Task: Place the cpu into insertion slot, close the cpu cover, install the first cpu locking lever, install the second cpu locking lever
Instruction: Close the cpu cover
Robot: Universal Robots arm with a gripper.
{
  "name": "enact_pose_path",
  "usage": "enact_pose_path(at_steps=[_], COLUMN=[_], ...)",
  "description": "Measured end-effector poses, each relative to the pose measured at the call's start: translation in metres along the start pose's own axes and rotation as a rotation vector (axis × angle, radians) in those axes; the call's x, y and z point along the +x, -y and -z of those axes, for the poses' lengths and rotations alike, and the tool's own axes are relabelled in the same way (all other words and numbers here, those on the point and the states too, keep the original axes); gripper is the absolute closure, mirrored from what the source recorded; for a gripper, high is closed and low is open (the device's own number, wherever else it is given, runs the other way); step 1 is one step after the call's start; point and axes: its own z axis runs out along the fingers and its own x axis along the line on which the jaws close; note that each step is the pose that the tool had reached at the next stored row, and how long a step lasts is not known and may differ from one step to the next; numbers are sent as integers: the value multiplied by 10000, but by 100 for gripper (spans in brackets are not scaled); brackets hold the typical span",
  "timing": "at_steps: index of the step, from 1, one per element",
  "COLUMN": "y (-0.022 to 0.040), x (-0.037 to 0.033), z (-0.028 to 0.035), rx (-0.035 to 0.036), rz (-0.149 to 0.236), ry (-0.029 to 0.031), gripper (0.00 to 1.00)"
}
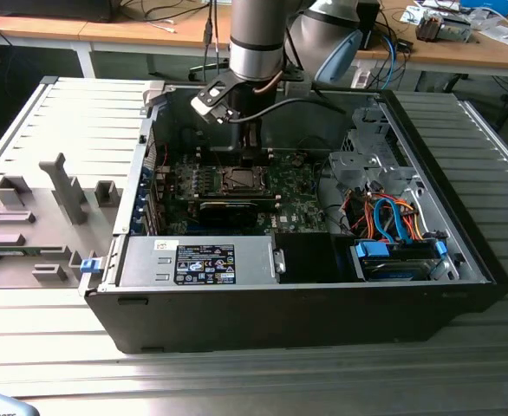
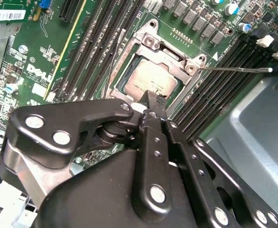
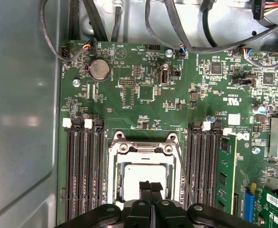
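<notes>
Cpu [image 3: 134,175] lies straight below gripper [image 3: 151,186] tips, seated in insertion slot [image 3: 121,185] — claw clenched, gripping nothing. Cpu cover [image 3: 143,148] is down around it — locking lever [image 3: 182,168] runs alongside, seemingly unlatched.

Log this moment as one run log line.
gripper shut, tips over cpu | cpu cover down, cpu flat in its window | one locking lever sticking out, looks unlatched

Matt silvery metal chip [image 3: 143,173], dull grey metal cover frame [image 3: 114,180], glossy green circuit board [image 3: 143,109], satin black metal gripper [image 3: 151,186], smooth grey painted metal case wall [image 3: 20,95].
</notes>
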Motion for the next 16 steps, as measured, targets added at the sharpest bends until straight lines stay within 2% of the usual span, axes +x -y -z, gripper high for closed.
enact_pose_path(at_steps=[16], y=[2], x=[-7], z=[132], rx=[-1], rz=[0], ry=[-1], gripper=[89])
